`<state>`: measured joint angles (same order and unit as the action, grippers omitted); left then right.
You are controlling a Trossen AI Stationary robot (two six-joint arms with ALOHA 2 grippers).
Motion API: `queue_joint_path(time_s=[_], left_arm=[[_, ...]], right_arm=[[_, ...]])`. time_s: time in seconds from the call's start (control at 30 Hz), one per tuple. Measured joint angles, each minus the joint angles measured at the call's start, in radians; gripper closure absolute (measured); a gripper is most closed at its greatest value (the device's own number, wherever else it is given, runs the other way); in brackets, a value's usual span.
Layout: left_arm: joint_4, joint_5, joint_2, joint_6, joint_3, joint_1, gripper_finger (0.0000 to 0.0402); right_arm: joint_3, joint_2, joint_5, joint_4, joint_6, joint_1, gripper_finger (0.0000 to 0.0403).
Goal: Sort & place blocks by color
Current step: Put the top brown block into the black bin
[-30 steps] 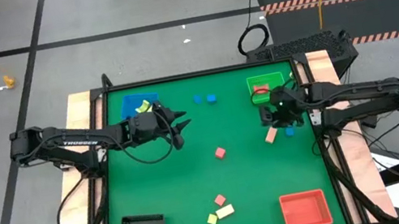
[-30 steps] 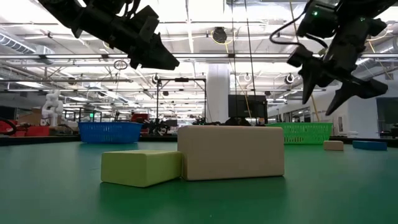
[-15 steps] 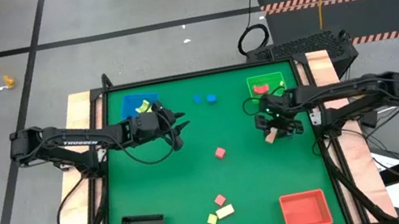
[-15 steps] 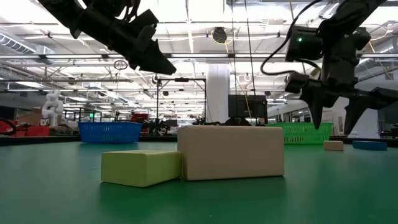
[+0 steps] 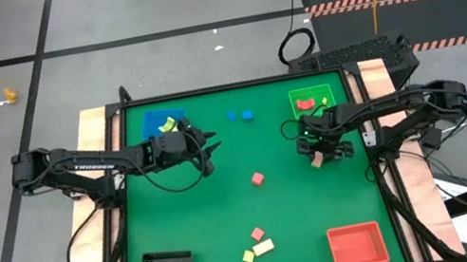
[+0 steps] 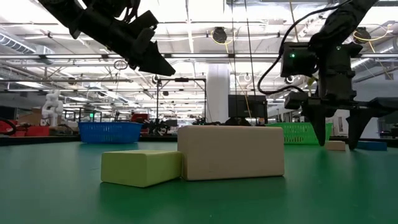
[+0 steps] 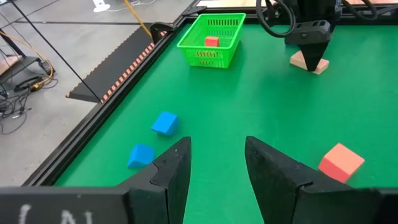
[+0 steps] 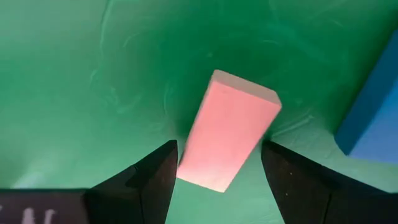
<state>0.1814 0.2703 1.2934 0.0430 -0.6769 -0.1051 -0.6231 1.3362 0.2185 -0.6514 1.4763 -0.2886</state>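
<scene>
Two dark arms work over the green felt table (image 5: 297, 216), and only the right one has changed: within the last second the right gripper (image 5: 319, 155) has swung from a tilted hover to a straight-down stance and has come down until its spread fingers straddle the pale pink rectangular bar block (image 8: 228, 130), one finger on each long side. Its jaws stand wide and have hold of nothing yet; the bar lies flat on the felt between them, with a blue block (image 8: 373, 112) just beside one fingertip. That descent reads as the approach for a pick being finished, so closing on the bar looks like the next step, and the blue neighbour is close enough to be nudged. Behind this pincer sits the green mesh basket (image 5: 335, 92), already holding a red block (image 5: 306, 105). The left gripper (image 5: 209, 152) has stayed where it was, hovering above the table with its fingers partly apart and empty; the blue square tray (image 5: 151, 123) lies behind it, two small blue cubes (image 7: 164, 122) sit ahead of it to one side, and a salmon-red cube (image 5: 257, 178) rests farther ahead. Near the table's front edge a cream bar (image 6: 231, 152) touches a yellow-green block (image 6: 142, 167), still unsorted.
</scene>
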Motion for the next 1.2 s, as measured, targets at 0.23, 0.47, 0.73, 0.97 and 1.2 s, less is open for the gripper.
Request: queue_joint_path(time_s=[0.23,0.47,0.73,0.97,1.2], left_arm=[[0.001,0.000,0.000,0.000,0.000,-0.006,0.0249],[0.002,0.000,0.000,-0.004,0.000,-0.012,0.0249],[0.003,0.000,0.000,-0.026,0.000,-0.012,0.0249],[0.003,0.000,0.000,-0.052,0.000,-0.012,0.0249],[-0.008,-0.011,0.000,-0.052,0.000,0.003,0.0249]], right_arm=[[0.000,0.012,-0.044,0.002,-0.208,-0.003,0.0202],[-0.001,0.012,-0.150,0.006,-0.314,-0.003,0.0282],[0.000,0.012,-0.193,0.040,-0.419,-0.003,0.0293],[0.005,-0.015,-0.193,0.106,-0.569,-0.004,0.0293],[0.005,-0.068,-0.191,0.428,-0.729,-0.005,0.0293]])
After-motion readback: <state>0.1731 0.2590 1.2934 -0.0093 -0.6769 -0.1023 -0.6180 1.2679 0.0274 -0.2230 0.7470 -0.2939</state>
